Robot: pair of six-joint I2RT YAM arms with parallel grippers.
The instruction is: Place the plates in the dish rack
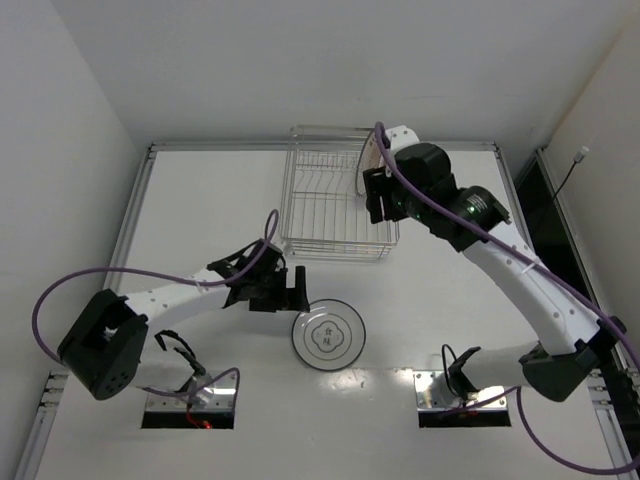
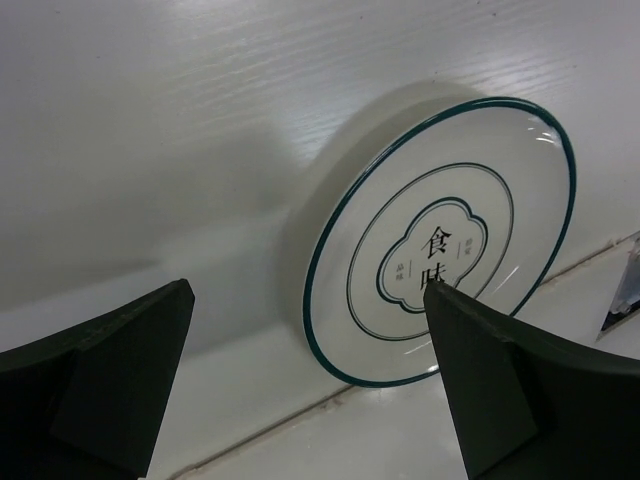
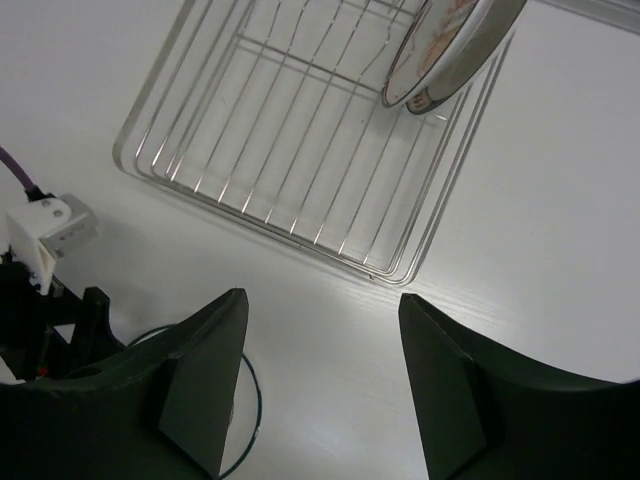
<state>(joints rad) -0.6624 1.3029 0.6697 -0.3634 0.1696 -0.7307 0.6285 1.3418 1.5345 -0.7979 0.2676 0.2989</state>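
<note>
Your left tool (image 1: 287, 298): apart, by teal plate (image 2: 440, 240).
Your right tool (image 3: 322, 300): apart, near rack (image 3: 260, 226).
Rack: holds second plate (image 3: 450, 40).

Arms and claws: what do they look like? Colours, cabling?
Left arm and right arm: white tubular links, black joint housings, a purple cable looped along each. Left claw and right claw: two matte black wedge-shaped fingers each. No markings legible.
</note>
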